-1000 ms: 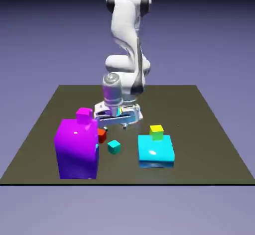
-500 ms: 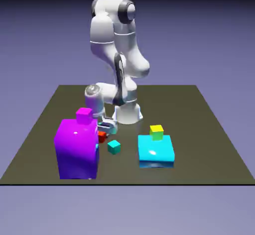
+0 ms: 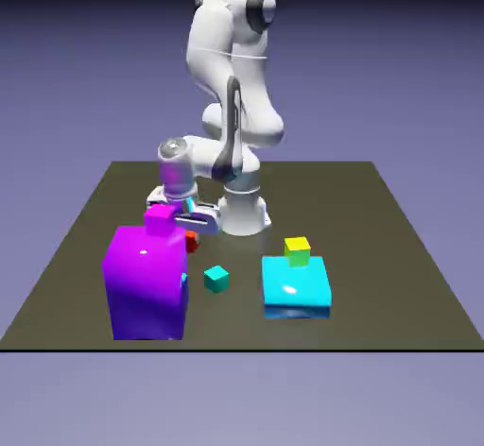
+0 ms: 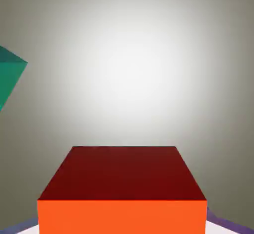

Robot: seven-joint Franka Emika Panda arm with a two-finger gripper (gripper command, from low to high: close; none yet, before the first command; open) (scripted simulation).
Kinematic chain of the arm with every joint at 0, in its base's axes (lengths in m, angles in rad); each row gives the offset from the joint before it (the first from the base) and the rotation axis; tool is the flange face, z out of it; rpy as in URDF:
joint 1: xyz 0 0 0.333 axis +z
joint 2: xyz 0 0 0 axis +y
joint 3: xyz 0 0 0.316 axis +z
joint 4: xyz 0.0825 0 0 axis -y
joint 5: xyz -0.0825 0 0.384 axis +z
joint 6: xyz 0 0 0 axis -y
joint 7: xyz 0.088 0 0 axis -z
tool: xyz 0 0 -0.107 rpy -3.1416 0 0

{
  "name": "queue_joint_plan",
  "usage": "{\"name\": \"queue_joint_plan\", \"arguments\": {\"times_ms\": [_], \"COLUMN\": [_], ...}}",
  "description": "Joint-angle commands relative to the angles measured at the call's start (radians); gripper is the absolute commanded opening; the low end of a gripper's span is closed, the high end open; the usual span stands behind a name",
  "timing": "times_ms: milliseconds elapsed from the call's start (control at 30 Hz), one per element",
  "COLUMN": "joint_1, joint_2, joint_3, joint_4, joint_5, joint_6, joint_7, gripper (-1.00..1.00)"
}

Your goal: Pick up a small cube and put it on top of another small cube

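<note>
The small red cube [image 3: 191, 243] shows just behind the big purple block's upper right corner, a little above the table. My gripper [image 3: 190, 234] reaches down onto it from the hand beside the small magenta cube [image 3: 160, 219]. In the hand view the red cube [image 4: 121, 188] fills the bottom middle, large, and hides most of both fingertips. The gripper is shut on it. A small teal cube [image 3: 216, 279] rests on the table to the exterior view's right of the purple block, and shows at the left edge in the hand view as the teal cube [image 4: 9, 77].
The big purple block [image 3: 146, 283] stands at the front left with the magenta cube on top. A big cyan block [image 3: 296, 285] at the front right carries a small yellow-green cube [image 3: 297, 250]. The dark table [image 3: 378, 246] ends close in front of both blocks.
The jaws went from wide open to shut on the red cube. The arm swung and the hand shifted left toward the purple block. The red cube now sits slightly higher.
</note>
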Motion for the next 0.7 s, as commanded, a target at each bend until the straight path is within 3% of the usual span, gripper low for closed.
{"name": "queue_joint_plan", "arguments": {"times_ms": [0, 300, 567, 667], "joint_1": [-0.010, 0.009, 0.160, 0.195], "joint_2": [0.002, -0.025, -0.110, -0.128], "joint_3": [-0.025, -0.121, -0.036, 0.001], "joint_4": [0.036, 0.362, 0.640, 0.659], "joint_5": [0.029, 0.166, 0.119, 0.086], "joint_6": [-0.037, -0.388, -0.713, -0.741], "joint_7": [0.031, 0.358, 0.705, 0.742], "gripper": [-1.00, -1.00, -1.00, -1.00]}}
